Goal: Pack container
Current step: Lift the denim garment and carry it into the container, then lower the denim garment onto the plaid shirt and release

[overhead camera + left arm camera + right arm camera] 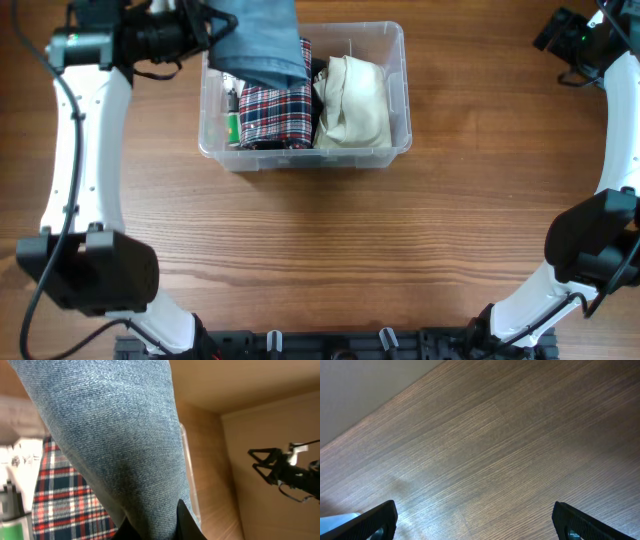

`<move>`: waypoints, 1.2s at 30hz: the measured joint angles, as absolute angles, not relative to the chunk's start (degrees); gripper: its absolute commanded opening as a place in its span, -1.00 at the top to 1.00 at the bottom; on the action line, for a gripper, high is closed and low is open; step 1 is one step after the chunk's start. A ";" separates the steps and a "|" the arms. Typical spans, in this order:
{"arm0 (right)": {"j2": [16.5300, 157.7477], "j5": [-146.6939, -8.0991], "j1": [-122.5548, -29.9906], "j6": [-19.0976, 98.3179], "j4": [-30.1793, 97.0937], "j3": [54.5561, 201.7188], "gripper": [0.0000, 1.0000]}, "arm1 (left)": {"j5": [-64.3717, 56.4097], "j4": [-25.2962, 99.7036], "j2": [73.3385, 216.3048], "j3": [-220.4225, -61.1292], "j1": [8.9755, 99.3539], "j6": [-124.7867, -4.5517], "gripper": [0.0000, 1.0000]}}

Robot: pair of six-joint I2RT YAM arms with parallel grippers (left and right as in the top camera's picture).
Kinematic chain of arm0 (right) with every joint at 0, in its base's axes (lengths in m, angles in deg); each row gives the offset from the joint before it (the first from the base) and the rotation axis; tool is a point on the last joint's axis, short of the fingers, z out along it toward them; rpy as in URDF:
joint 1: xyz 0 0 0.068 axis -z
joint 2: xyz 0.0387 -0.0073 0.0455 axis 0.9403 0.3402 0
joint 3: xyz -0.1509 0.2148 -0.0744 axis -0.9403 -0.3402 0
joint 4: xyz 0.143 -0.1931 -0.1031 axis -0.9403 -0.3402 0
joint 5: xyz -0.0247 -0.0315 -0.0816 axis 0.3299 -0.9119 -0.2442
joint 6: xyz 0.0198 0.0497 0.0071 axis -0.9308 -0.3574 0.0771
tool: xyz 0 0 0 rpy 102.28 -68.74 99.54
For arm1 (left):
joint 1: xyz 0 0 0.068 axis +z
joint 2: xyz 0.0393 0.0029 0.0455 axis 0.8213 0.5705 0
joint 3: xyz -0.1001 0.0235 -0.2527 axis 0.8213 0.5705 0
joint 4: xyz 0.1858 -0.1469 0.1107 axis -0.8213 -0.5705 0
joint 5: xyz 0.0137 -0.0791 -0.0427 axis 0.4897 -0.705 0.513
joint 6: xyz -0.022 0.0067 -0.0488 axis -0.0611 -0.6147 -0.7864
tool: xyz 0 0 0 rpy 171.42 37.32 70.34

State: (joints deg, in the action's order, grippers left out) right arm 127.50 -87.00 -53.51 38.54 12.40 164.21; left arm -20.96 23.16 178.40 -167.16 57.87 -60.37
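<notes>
Two arms flank a brown wood-grain table point(330, 240) in the overhead view. The large clear rectangular plastic container point(403, 100) sits directly under the left gripper point(213, 32) and well apart from the right gripper point(556, 30). It holds red-and-navy plaid cloth point(277, 115) and cream cloth point(352, 100).

In the left wrist view the jaws pinch a blue denim garment point(110, 435), with the container's clear wall just beyond them and tan panels behind.

In the right wrist view the jaws are spread wide above bare wood, and a pale grey surface lies past the table's edge.
</notes>
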 measured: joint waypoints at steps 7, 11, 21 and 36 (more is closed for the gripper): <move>127.50 -87.00 -53.51 38.54 12.40 164.21 -0.99 | -20.20 20.82 182.62 -167.16 57.32 -60.57 0.92; 127.50 -87.00 -53.51 38.54 12.40 164.21 -0.99 | -20.16 20.04 185.07 -167.18 56.95 -60.53 0.92; 127.50 -87.00 -53.51 38.54 12.40 164.21 -1.00 | -21.42 17.63 188.46 -167.29 54.74 -59.41 0.86; 127.50 -87.00 -53.51 38.54 12.40 164.21 -0.99 | -19.08 2.29 188.46 -167.81 54.20 -59.00 0.67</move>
